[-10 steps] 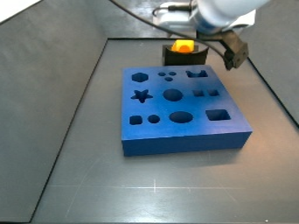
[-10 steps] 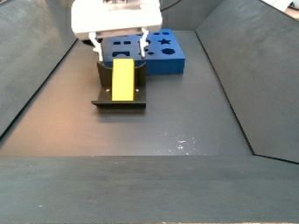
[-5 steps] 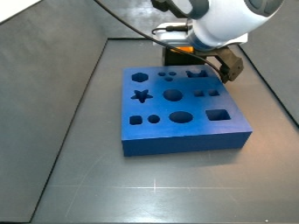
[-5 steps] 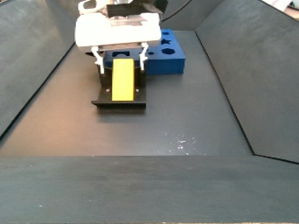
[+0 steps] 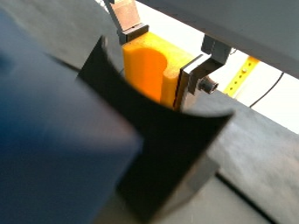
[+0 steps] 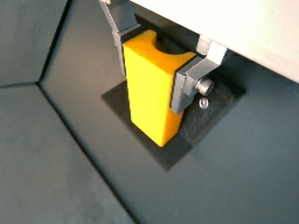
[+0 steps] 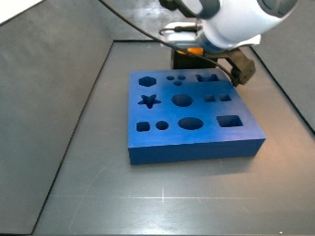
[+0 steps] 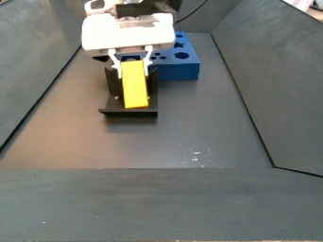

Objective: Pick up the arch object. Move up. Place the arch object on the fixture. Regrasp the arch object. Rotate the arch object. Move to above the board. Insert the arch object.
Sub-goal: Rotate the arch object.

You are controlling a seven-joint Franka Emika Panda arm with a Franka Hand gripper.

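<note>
Straddling the arch object (image 6: pixel 155 83), my gripper (image 6: pixel 160 54) has a silver finger flat against each long side, clamped on it as far as I can judge. That yellow block rests lengthwise on the fixture (image 8: pixel 111 97), its long axis running away from the board (image 8: pixel 183 57) just behind.

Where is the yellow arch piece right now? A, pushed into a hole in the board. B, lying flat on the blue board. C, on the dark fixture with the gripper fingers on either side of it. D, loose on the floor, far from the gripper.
C: the arch piece rests on the fixture, with the gripper straddling it, apart from the board.
</note>
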